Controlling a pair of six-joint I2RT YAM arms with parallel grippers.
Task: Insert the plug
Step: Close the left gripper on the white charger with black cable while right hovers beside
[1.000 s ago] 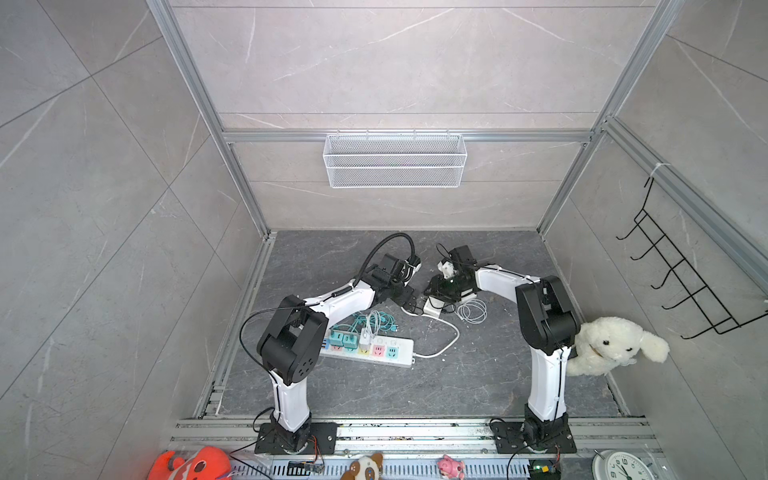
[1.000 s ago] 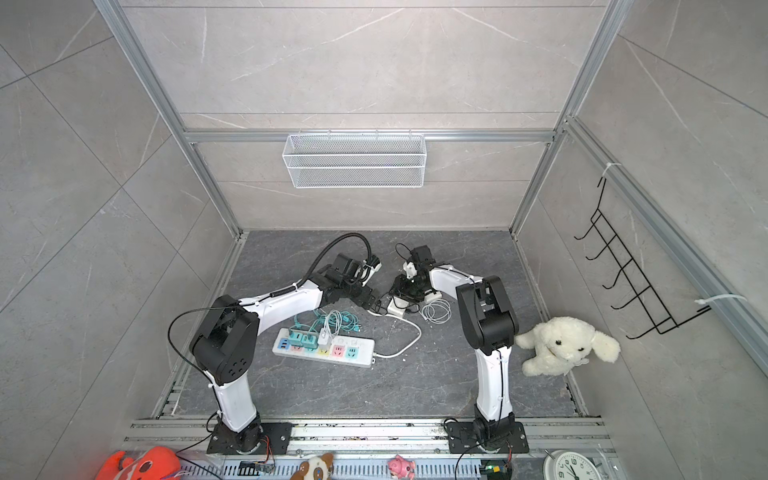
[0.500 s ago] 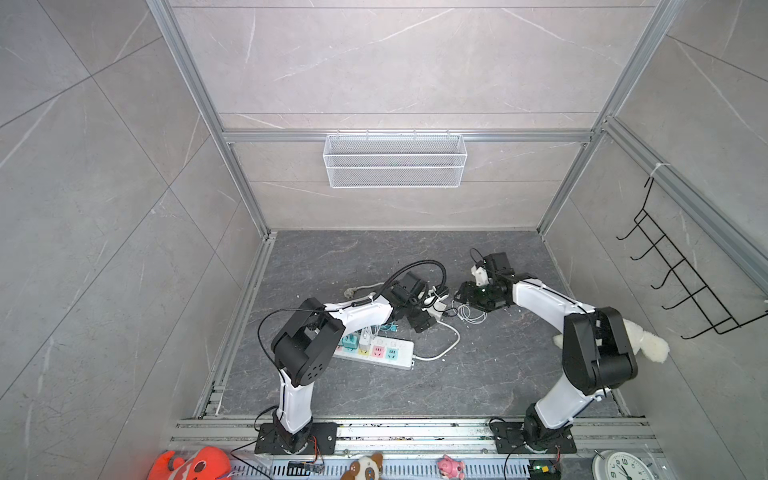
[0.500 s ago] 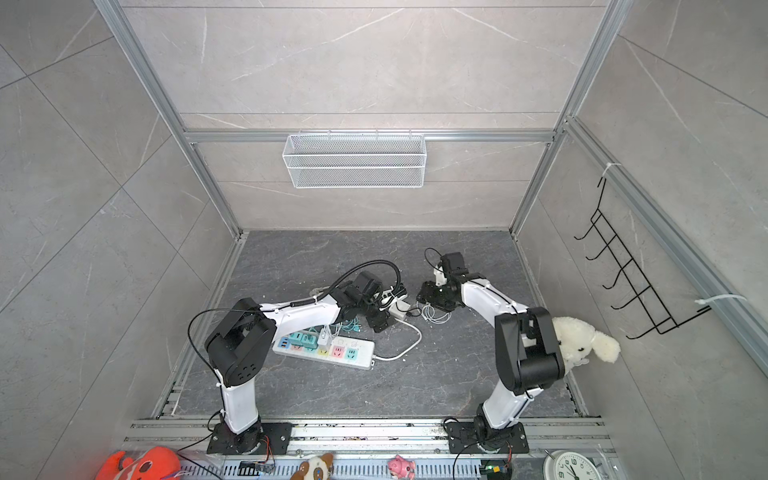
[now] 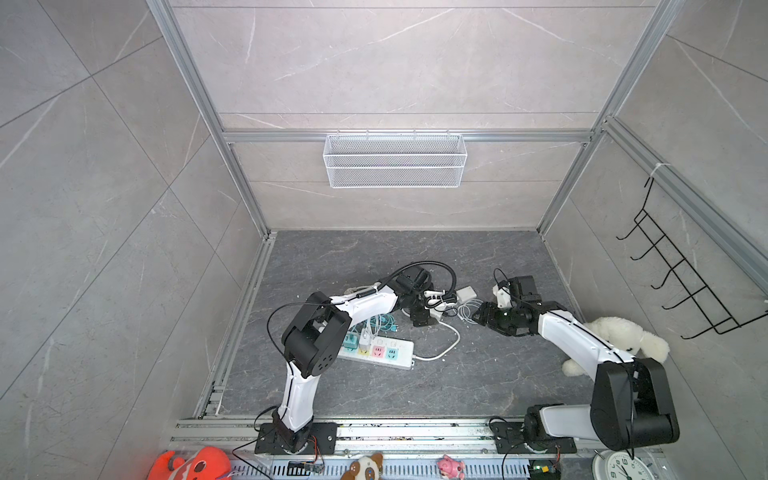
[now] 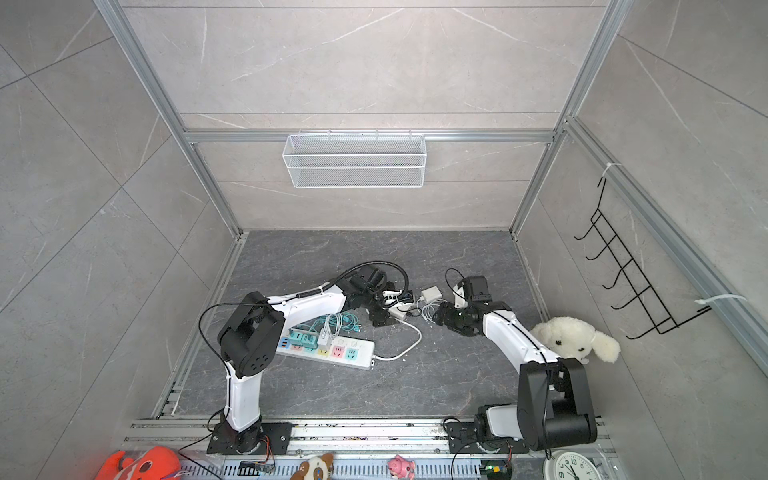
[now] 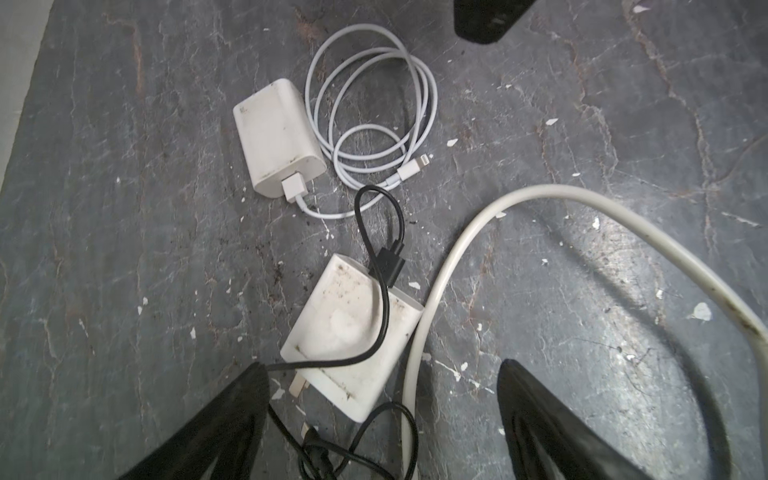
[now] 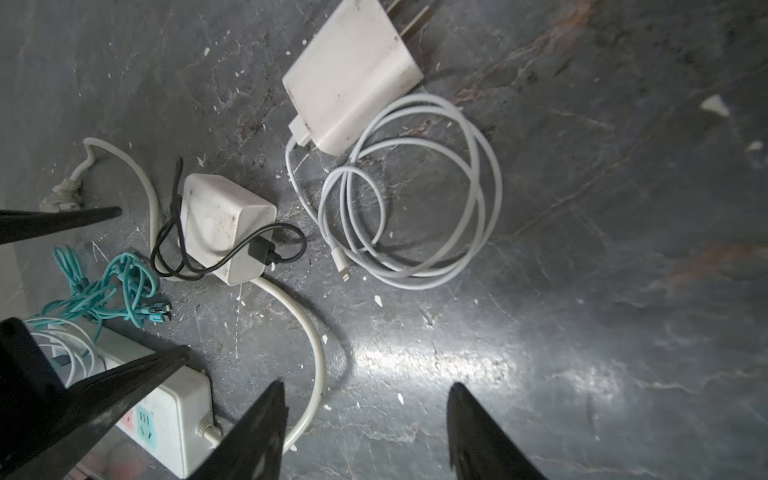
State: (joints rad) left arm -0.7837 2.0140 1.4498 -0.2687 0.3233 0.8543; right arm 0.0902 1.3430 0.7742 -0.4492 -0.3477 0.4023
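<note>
The white plug [image 7: 353, 332] with a black cable lies flat on the dark floor, prongs toward my left gripper [image 7: 382, 374]. That gripper is open and low, its fingers either side of the plug's prong end without touching it. In both top views the plug [image 5: 435, 314] [image 6: 397, 311] lies behind the white power strip [image 5: 376, 351] [image 6: 332, 351] with coloured sockets. My right gripper [image 8: 368, 388] is open over bare floor, apart from the plug [image 8: 226, 226]. In both top views the left gripper [image 5: 422, 318] [image 6: 380, 318] and right gripper [image 5: 478, 318] [image 6: 436, 316] face each other.
A second white charger [image 7: 276, 139] [image 8: 353, 75] with a coiled white cable [image 8: 415, 187] lies beside the plug. The strip's thick white cord [image 7: 436, 291] curves past it. Teal cables [image 8: 104, 286] are piled by the strip. A white plush dog [image 5: 619, 336] sits at the right wall.
My right gripper has drawn back to the right, away from the chargers, its jaws wider and its arm folded low. My left gripper has come forward and right over the plug.
</note>
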